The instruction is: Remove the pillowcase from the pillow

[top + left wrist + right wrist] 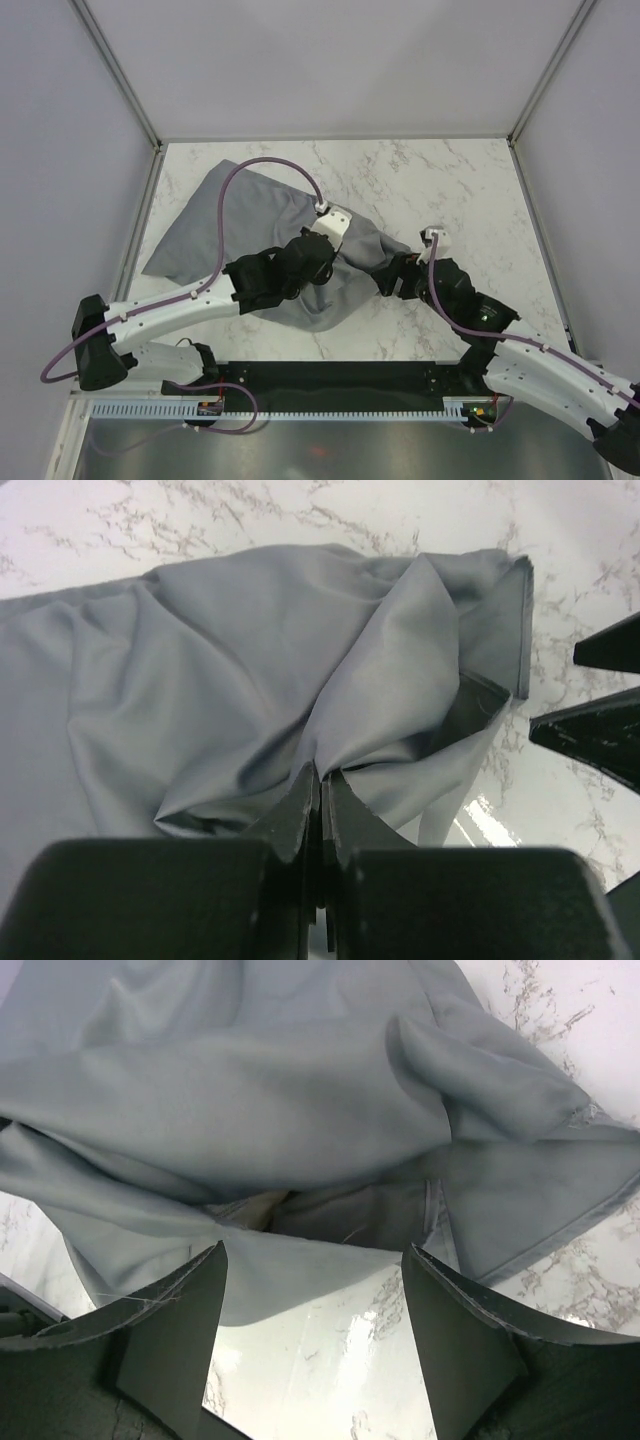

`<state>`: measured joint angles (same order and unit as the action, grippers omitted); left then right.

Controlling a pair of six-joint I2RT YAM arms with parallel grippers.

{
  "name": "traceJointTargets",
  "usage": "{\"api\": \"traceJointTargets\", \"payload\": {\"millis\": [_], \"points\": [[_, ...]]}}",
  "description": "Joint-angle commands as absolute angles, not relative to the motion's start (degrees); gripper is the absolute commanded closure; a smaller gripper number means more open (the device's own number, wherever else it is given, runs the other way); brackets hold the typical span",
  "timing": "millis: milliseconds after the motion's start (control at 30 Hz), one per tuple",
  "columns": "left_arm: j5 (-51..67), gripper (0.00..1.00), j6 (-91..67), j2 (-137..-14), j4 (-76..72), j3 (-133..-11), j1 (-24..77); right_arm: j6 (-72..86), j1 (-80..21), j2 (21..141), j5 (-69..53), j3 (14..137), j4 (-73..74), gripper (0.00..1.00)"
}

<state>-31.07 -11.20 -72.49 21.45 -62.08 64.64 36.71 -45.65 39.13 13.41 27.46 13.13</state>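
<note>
The grey pillowcase (240, 220) lies crumpled on the marble table, running from the back left to the centre. My left gripper (342, 262) is shut on a raised fold of it (322, 775); the grey cloth (250, 650) fans out from the jaws. My right gripper (385, 272) is open and empty just right of the case's open end, fingers on either side of bare marble (315, 1250). The opening of the case (250, 1090) gapes towards it. A small cream patch of the pillow (245, 1210) shows inside the opening; the rest of the pillow is hidden.
The marble table (460, 190) is enclosed by white walls with metal posts at the back corners (158, 145). The right gripper's dark fingers (600, 730) show at the right edge of the left wrist view. The arm bases sit on a black strip (330, 378) at the near edge.
</note>
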Motion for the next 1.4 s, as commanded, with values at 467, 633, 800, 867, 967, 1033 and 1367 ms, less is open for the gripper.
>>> {"api": "traceJointTargets", "payload": {"millis": [467, 633, 800, 867, 967, 1033, 1367], "points": [[-34.5, 0.98, -23.5, -54.1, 31.8, -53.9, 61.0, 39.4, -46.0, 51.7, 12.0, 19.0, -5.4, 0.23], [-42.6, 0.98, -30.2, -50.1, 41.1, -54.1, 58.5, 38.1, -46.2, 49.7, 10.4, 19.3, -5.3, 0.2], [-43.0, 0.98, -36.3, -43.5, 44.6, -52.1, 56.4, 33.7, -46.2, 51.2, 5.4, 20.5, -9.4, 0.15], [-42.3, 0.98, -36.2, -42.8, 44.9, -51.6, 56.1, 31.4, -46.2, 53.0, 2.9, 21.5, -12.6, 0.15], [-41.0, 0.98, -35.7, -43.2, 45.5, -51.8, 55.8, 29.2, -46.2, 56.9, 0.1, 22.8, -17.9, 0.14], [-40.3, 0.98, -35.4, -43.9, 45.6, -51.7, 55.7, 28.7, -46.3, 59.9, -2.6, 23.4, -21.5, 0.14], [-39.5, 0.78, -34.2, -48.6, 46.3, -50.3, 52.5, 28.1, -48.2, 64.9, -2.6, 25.2, -25.1, 0.16]]}}
